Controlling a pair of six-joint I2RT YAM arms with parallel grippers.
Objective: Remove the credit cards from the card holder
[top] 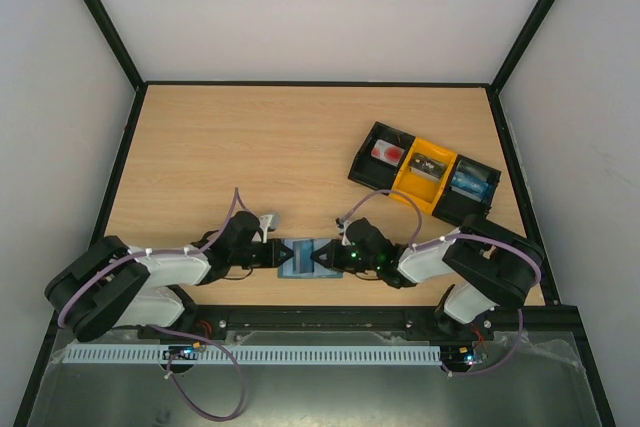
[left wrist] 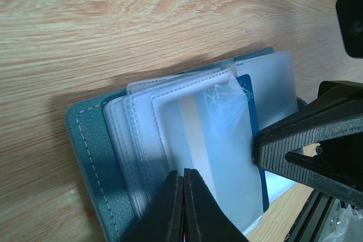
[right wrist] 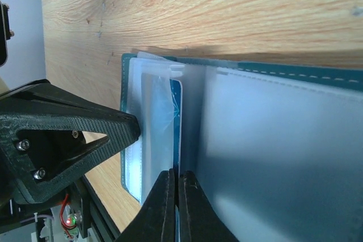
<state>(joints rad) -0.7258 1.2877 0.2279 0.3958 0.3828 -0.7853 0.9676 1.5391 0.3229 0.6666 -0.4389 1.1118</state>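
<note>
Status: grey-blue bifold card holder (top: 300,257) open, lower centre of top view. Cards (left wrist: 204,151) inside clear plastic sleeves (left wrist: 142,117), none out. Your left gripper (left wrist: 182,174) and right gripper (right wrist: 177,175) both pinched narrow on holder.

A robotics lab test cell, seen from above. Plain white walls (top: 320,7) in a black metal frame (top: 100,17) enclose a light wood-grain bench (top: 250,147). Two small robot arms, left (top: 130,277) and right (top: 470,262), are bolted to a metal rail (top: 330,319) at its near edge. Purple cables (top: 225,387) loop over what looks like a white slotted cable duct (top: 300,355).
</note>
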